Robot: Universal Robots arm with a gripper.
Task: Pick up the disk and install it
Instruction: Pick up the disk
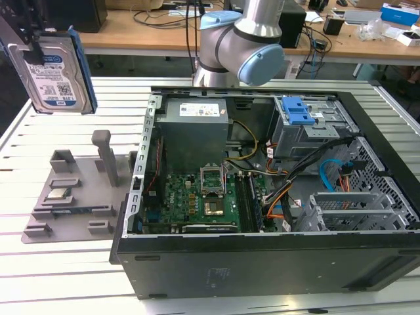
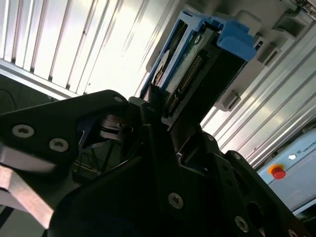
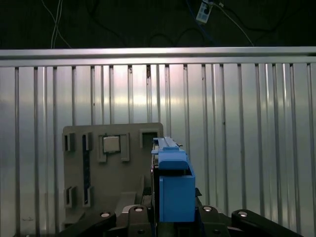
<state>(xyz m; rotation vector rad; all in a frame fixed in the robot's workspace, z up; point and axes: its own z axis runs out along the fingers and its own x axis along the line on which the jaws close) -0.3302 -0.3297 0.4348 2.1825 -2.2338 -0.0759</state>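
The disk [image 1: 56, 69], a silver hard drive with a white-and-blue label in a blue bracket, hangs upright in the air at the exterior view's far left, above the slatted table. My gripper [image 1: 33, 49] is shut on its upper edge. The second wrist view shows the black fingers [image 2: 154, 106] clamped on the disk [image 2: 195, 69] near its connector end. Seen edge-on in the first wrist view, the disk [image 3: 173, 190] rises from the gripper [image 3: 173, 219] above the grey holder.
A grey parts holder [image 1: 72, 197] with a small square chip [image 1: 59, 193] lies under the disk. The open computer case [image 1: 197, 275] fills the middle, with the power supply [image 1: 195, 125], motherboard [image 1: 197, 197] and a drive bay with a blue latch [image 1: 298, 111]. The arm's base [image 1: 243, 46] stands behind.
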